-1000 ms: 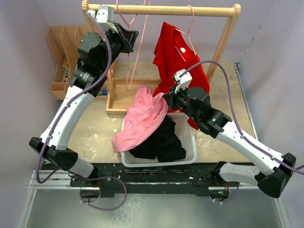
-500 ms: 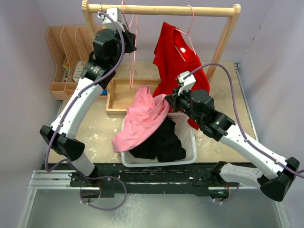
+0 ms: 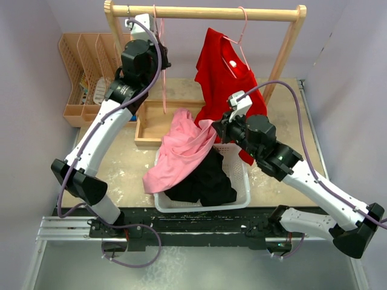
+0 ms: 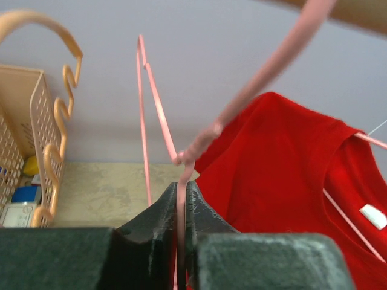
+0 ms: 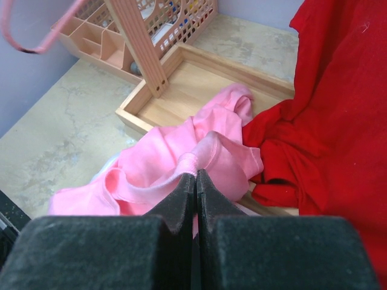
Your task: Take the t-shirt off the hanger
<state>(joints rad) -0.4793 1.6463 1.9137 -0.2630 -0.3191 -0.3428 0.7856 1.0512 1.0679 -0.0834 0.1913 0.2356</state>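
A bare pink hanger [image 3: 163, 90] hangs from the wooden rail [image 3: 211, 12] at the upper left. My left gripper [image 3: 161, 60] is starting to open around its wire just under the hook, and the wire [image 4: 181, 181] runs between the jaws in the left wrist view. The pink t-shirt [image 3: 178, 151] is off the hanger and drapes over the white basket [image 3: 245, 178]. My right gripper [image 3: 211, 128] is shut on a fold of it [image 5: 195, 164] above the basket. A red t-shirt [image 3: 227, 72] hangs on a second pink hanger [image 3: 242, 30] on the right of the rail.
Black clothes [image 3: 205, 178] lie in the basket. A shallow wooden tray [image 3: 151, 124] sits behind it under the rail. A tan slotted organizer [image 3: 78, 66] stands at the far left. The rack's slanted post [image 3: 284, 54] is at the right.
My left arm has swung in toward the rail, and the bare hanger now hangs straight down. My right gripper has shifted slightly up and right with the pink t-shirt.
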